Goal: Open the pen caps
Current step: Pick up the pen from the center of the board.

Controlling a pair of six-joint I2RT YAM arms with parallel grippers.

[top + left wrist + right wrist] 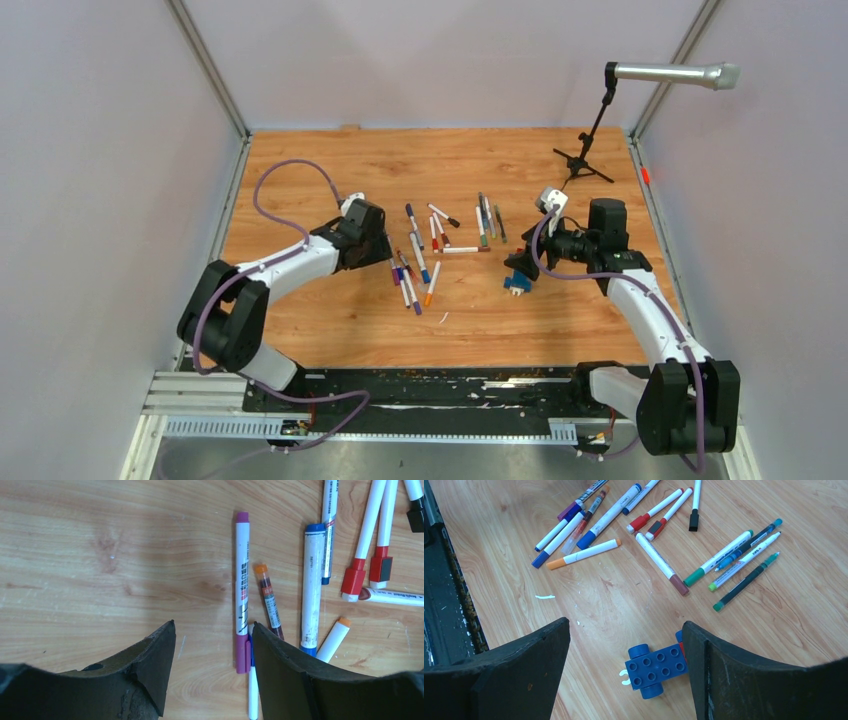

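Several pens lie scattered mid-table (435, 250), their coloured pen caps on the barrels. My left gripper (214, 625) is open and low over the left end of the pile. The purple cap (242, 652) of a white purple-tipped pen (242, 575) lies between its fingers, close to the right finger (290, 675) and not pinched. Beside it are a blue-capped marker (312, 590), an orange-topped thin pen (268, 600) and red caps (354, 580). My right gripper (625, 625) stands open right of the pile, holding nothing. In the top view, the left gripper (380, 256) and right gripper (520, 268) flank the pens.
A blue-and-red toy block (656, 666) lies under the right gripper, beside its right finger. Green pens (724, 555) lie beyond it. A microphone stand (585, 160) stands at the back right. A black rail (430, 390) runs along the near edge, and a white scrap (545, 597) lies on the wood.
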